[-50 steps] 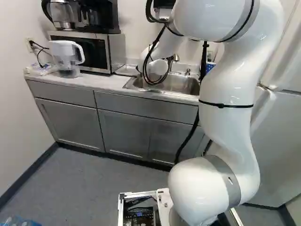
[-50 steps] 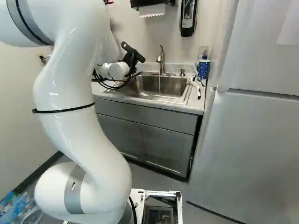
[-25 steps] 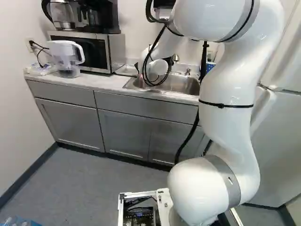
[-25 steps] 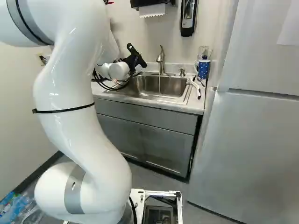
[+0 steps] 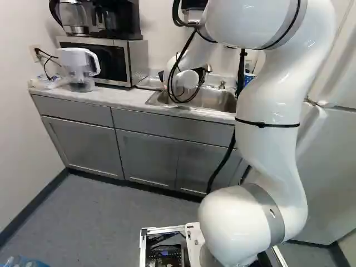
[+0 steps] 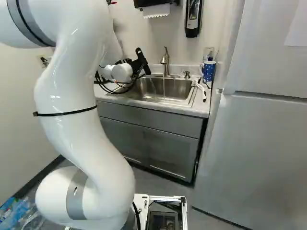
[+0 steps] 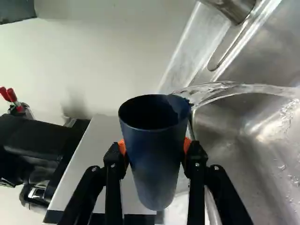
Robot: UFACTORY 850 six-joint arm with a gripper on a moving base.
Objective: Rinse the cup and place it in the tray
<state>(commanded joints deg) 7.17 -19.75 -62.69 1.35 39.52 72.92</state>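
Claw: pinching blue cup
Cup: tipped further than before
Water: now pouring out, ahead of claw

The glossy white arm has grey bands and black cables.

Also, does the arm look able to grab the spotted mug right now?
Probably not: the gripper is shut on the dark blue cup, which would have to be put down first. The spotted mug also stands across the sink, past the faucet.
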